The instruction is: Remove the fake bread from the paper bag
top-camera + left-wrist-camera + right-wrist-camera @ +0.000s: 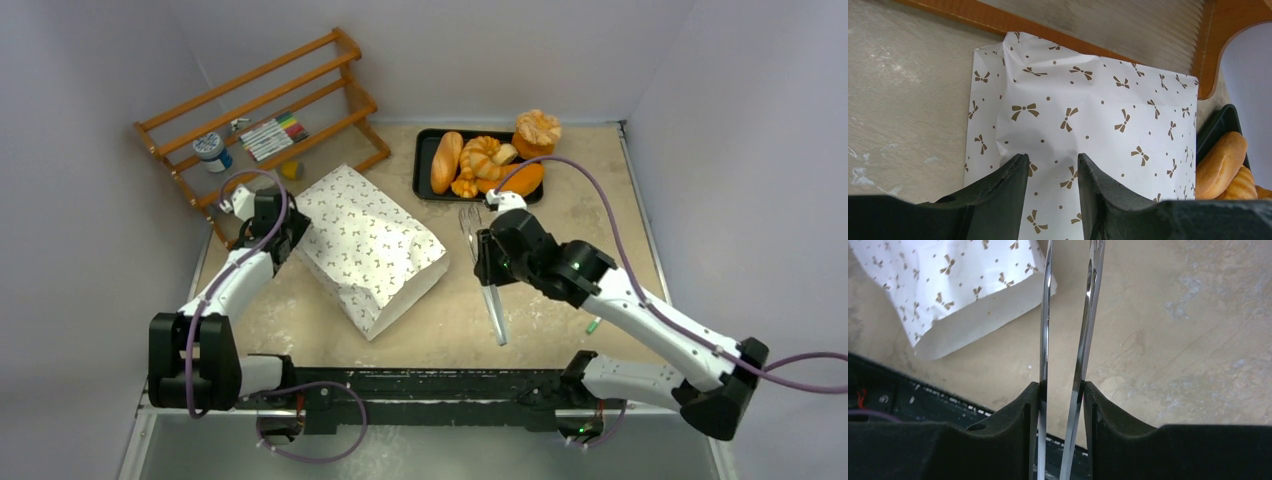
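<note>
The paper bag (370,250) lies flat on the table, white with small brown bow marks, its open end toward the near right. My left gripper (288,232) is at the bag's far-left end. In the left wrist view its fingers stand apart over the bag's flat printed face (1088,110), so the left gripper (1053,157) is open. My right gripper (488,262) hovers right of the bag, shut on metal tongs (495,310); both tong arms (1088,315) run between its fingers. Several fake bread pieces (446,160) lie on the black tray (424,165). The bag's inside is hidden.
A wooden rack (260,90) stands at the back left with marker pens (272,135) and a small jar (212,150) on it. A round bun (538,128) sits at the tray's back right corner. Grey walls enclose the table on three sides.
</note>
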